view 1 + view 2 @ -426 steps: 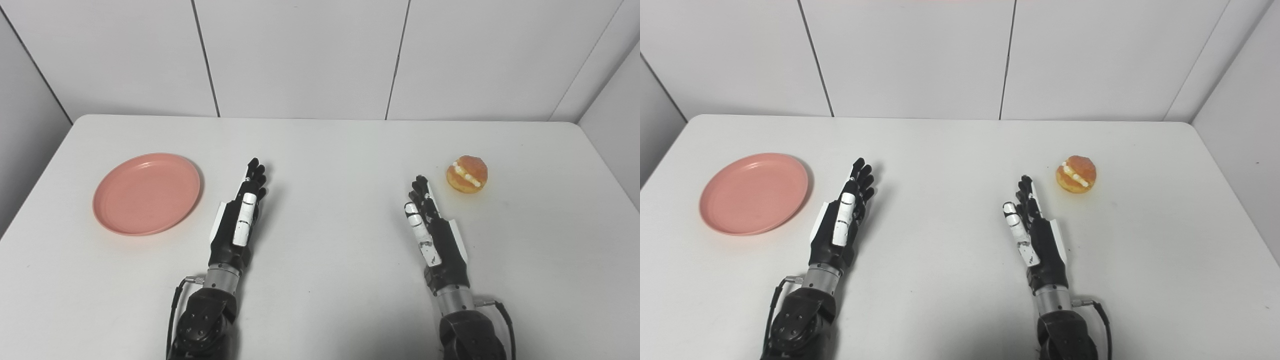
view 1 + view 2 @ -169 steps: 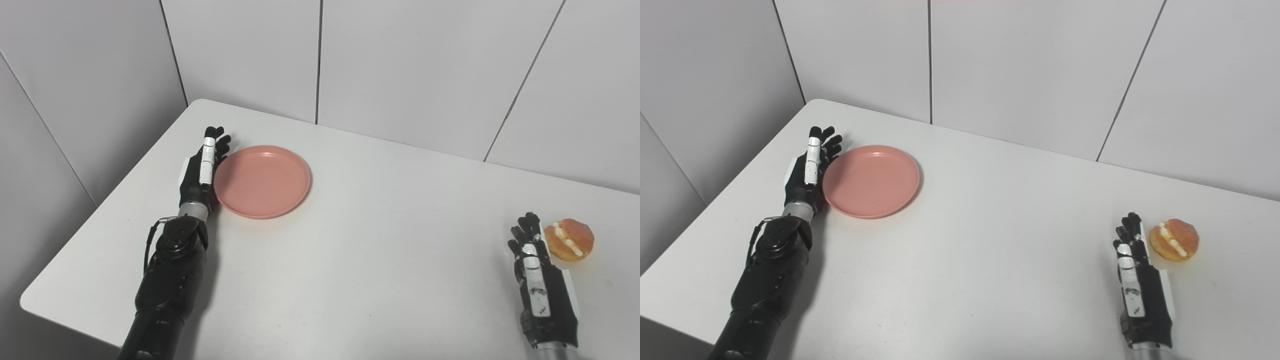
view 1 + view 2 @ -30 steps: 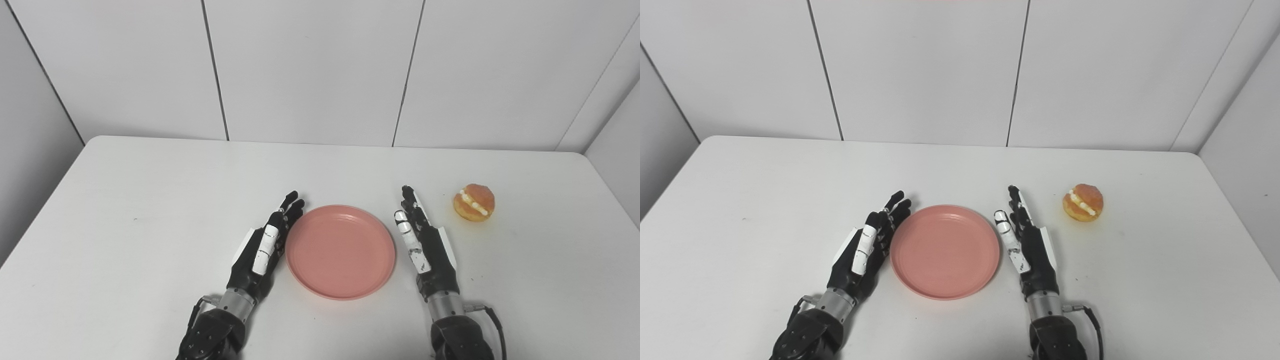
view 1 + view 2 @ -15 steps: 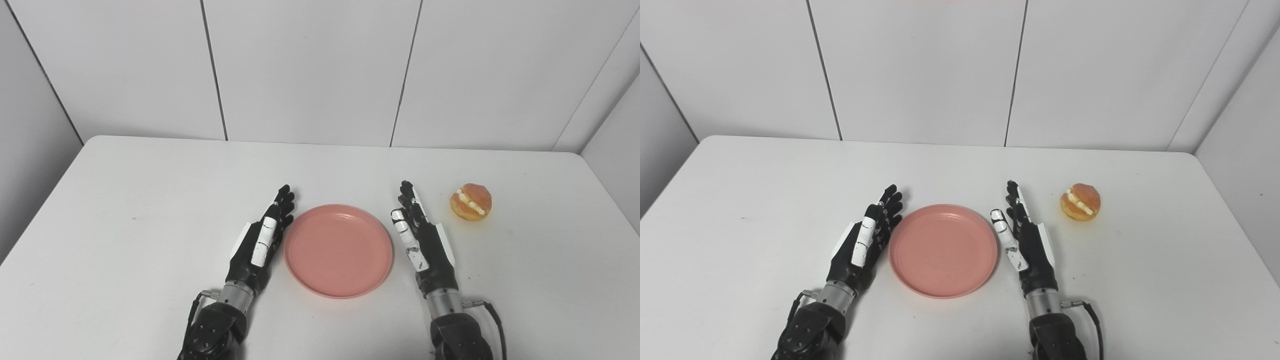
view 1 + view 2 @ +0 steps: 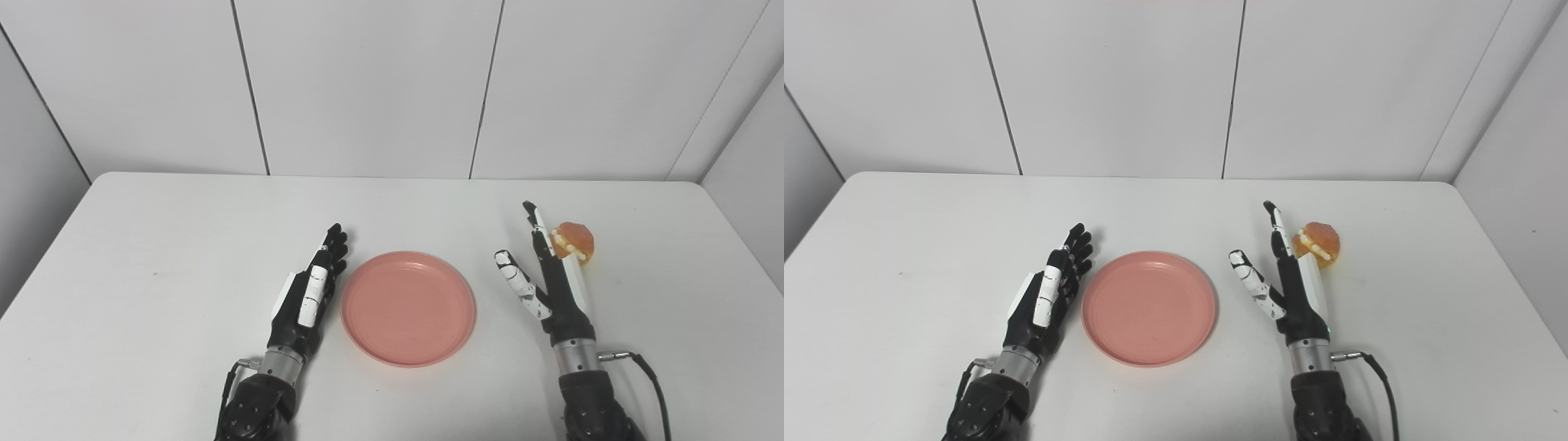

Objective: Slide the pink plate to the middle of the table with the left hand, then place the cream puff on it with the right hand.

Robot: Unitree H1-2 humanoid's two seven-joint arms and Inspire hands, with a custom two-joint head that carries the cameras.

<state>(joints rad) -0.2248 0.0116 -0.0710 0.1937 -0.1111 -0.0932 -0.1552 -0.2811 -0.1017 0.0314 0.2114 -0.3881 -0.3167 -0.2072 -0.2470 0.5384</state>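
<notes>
Pink plate [image 5: 408,308] sits mid-worktop [image 5: 153,257]. Left hand [image 5: 306,295] lies empty, fingers extended, beside its rim. Right hand [image 5: 547,275], thumb splayed and holding nothing, stands just beside the cream puff [image 5: 574,240].

Pink plate [image 5: 408,308] mid-table; cream puff [image 5: 574,241] right.

Black hands [image 5: 306,294] with white panels, silver wrists, thin black cables.

You see a pink plate [image 5: 408,309] on the white table [image 5: 153,275], an orange-brown cream puff [image 5: 574,240] with white filling, and black-and-white hands [image 5: 309,294].
</notes>
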